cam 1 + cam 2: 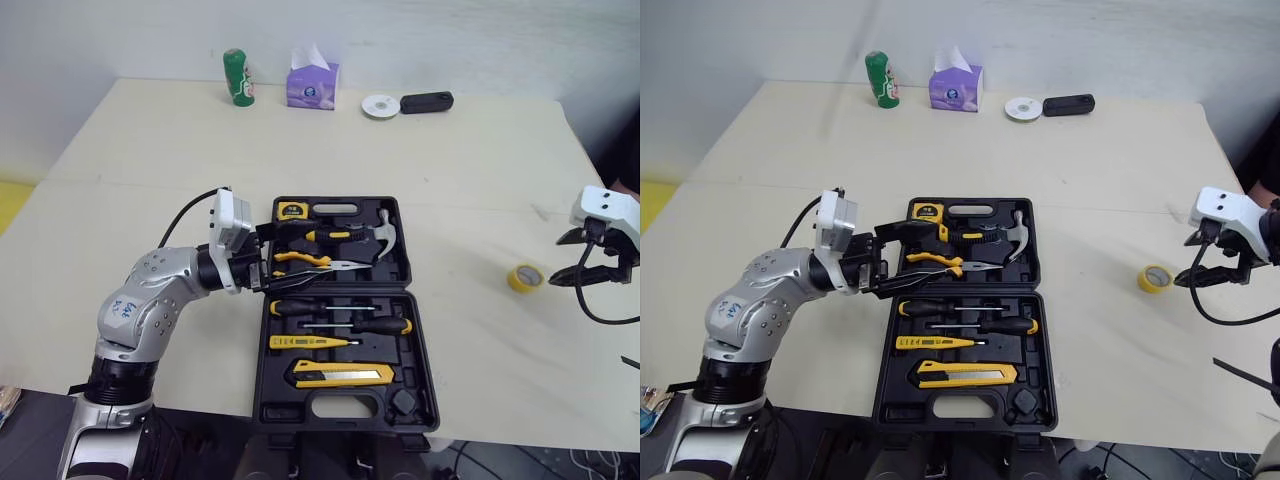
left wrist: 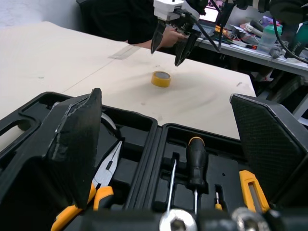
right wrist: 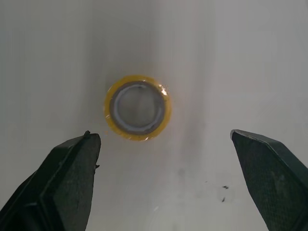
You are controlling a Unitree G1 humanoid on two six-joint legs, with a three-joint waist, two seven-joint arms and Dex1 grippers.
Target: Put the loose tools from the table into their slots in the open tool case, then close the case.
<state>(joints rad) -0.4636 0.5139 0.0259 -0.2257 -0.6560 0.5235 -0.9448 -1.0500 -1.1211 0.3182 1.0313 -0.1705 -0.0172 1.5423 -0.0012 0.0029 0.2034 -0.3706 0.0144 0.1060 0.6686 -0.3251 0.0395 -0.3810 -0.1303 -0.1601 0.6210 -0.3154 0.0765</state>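
Yellow on its outer wall, a small ring-shaped roll of adhesive tape (image 3: 138, 107) lies flat on the pale tabletop (image 1: 150, 150), just ahead of the right gripper (image 1: 572, 258). That gripper's fingers are spread wide to either side of the roll and touch nothing. The roll looks light and stiff, with a smooth rim likely to skid, so pinching across its outer wall seems safest. The left gripper (image 1: 902, 258), also spread, reaches over the black plastic tool case (image 1: 425, 360), covering part of the yellow-handled pliers (image 1: 315, 262). Which recess suits the roll I cannot tell.
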